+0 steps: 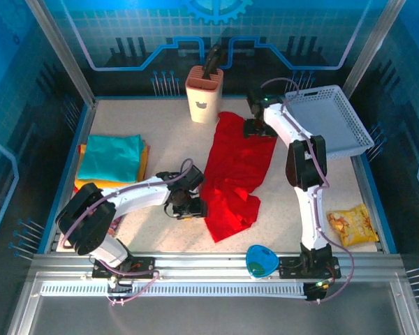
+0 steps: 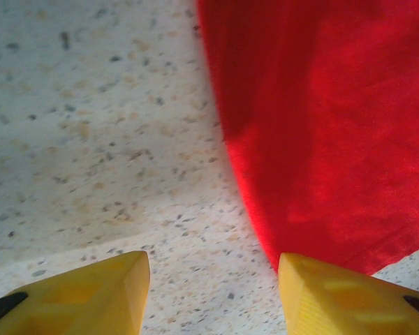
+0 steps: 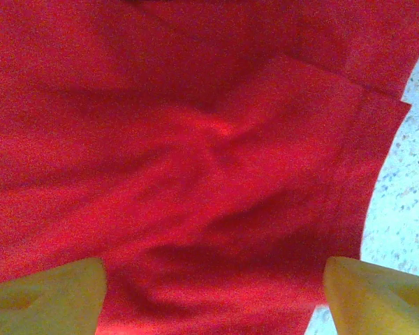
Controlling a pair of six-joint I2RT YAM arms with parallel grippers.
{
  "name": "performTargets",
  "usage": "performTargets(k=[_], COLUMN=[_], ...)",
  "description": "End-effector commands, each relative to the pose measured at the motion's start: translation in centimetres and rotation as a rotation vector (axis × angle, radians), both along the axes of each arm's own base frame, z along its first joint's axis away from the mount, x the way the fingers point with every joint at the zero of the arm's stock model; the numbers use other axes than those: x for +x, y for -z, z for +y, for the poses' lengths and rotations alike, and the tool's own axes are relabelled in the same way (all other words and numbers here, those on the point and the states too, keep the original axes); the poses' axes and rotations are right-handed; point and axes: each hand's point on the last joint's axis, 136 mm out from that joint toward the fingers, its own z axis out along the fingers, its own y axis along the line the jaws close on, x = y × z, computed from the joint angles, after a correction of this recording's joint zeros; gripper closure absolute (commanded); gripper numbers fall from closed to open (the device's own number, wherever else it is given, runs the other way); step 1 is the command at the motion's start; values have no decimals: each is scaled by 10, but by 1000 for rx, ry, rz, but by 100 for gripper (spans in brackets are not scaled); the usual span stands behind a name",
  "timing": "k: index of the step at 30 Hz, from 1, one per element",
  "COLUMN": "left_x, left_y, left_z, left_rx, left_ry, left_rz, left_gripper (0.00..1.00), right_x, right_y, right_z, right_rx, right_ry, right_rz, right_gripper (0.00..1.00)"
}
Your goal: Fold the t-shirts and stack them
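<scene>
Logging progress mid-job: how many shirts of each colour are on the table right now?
Red shirt: 1, lying unfolded
Teal shirt: 1, folded, top of the stack
Orange shirt: 1, edge showing
Yellow shirt: 1, edge showing
Total: 4

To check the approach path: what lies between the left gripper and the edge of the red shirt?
Nothing but bare speckled table, seen in the left wrist view; the open left gripper sits close to the edge of the red shirt.

Left: folded stack; centre: spread shirt (basket right rear)
</scene>
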Motion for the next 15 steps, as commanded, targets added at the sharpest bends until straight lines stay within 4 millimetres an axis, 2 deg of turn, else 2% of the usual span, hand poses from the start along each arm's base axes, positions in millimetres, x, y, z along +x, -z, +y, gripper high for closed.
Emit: performTargets(k=[1, 5, 7, 15], left_x=[4, 4, 2, -15], left_y=[-5, -4, -4, 2], left_z=[-14, -17, -17, -13], left_rx=[-31, -28, -25, -3], left_ry=[23, 38, 46, 77], left_rz=[-4, 2, -1, 20], left_gripper=[47, 48, 48, 48], right_x=[-8, -17, -19, 0], right_y=[-11, 19, 36, 69], right_z=[25, 38, 38, 15], right_rx=[15, 27, 25, 28], right_ry=[-45, -53, -49, -7], right_rz=[-31, 38, 74, 137], right_gripper=[17, 18, 18, 18])
